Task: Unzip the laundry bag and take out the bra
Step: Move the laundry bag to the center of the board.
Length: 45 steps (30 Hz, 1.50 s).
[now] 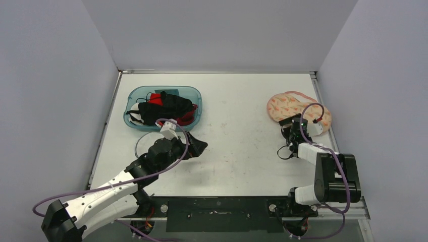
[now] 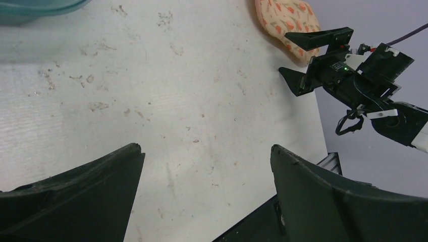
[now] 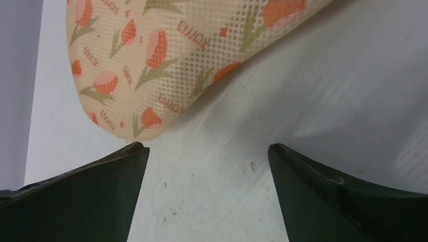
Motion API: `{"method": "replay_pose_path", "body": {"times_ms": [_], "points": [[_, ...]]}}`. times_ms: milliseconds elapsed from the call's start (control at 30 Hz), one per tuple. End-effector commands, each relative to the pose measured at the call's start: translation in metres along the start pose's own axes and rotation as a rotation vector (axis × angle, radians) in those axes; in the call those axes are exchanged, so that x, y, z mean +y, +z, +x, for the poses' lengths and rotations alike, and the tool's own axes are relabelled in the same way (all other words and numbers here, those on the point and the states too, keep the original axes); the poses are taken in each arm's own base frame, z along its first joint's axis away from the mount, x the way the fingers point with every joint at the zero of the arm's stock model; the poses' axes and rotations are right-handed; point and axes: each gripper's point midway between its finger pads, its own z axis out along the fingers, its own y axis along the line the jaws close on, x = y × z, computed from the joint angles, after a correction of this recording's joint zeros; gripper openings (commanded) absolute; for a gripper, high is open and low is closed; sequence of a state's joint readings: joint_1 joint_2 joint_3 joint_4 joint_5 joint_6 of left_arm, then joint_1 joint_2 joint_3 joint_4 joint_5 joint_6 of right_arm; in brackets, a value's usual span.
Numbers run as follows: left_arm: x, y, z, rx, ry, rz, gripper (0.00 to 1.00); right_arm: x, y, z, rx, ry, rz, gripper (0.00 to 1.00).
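The mesh laundry bag (image 3: 166, 55) is found on the table (image 1: 237, 151), zipper unseen; progress cannot be judged. The left pincer (image 2: 206, 150) and right pincer (image 3: 207, 147) are spread apart, empty.

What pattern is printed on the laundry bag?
The laundry bag is cream mesh printed with orange and pink tulips on green stems, plus small lettering. It shows best in the right wrist view.

- Cream mesh laundry bag (image 1: 286, 107), at 2 o'clock on the table: printed all over with orange and pink tulips, olive-green leaves and small orange lettering.
- Translucent teal plastic tub (image 1: 130, 101), at 10 o'clock: holds black garments (image 1: 166, 104) with a red garment (image 1: 156, 97) showing among them.
- Flat white tabletop (image 1: 237, 131): speckled with faint grey-brown smudges.
- Left gripper (image 2: 204, 147) and right gripper (image 3: 207, 146): matte black.
- Thin purple cable (image 2: 411, 31), at 2 o'clock in the left wrist view.
- Plain walls (image 1: 50, 75): pale lavender-grey.
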State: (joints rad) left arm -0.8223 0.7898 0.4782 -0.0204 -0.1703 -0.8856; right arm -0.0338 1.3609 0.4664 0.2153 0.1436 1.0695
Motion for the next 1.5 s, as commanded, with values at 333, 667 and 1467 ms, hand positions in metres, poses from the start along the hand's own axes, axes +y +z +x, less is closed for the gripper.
{"method": "replay_pose_path", "body": {"times_ms": [333, 667, 1467], "points": [[0.005, -0.003, -0.002, -0.051, -0.07, 0.034, 0.96, 0.015, 0.062, -0.028, -0.099, 0.263, -0.054, 0.7], [0.005, -0.002, -0.006, -0.061, -0.058, 0.023, 0.96, 0.053, 0.023, -0.012, -0.036, 0.099, -0.211, 0.06], [0.015, -0.01, -0.014, -0.005, -0.016, 0.015, 0.96, 0.06, -0.173, 0.199, 0.6, -0.703, -0.542, 0.23]]}}
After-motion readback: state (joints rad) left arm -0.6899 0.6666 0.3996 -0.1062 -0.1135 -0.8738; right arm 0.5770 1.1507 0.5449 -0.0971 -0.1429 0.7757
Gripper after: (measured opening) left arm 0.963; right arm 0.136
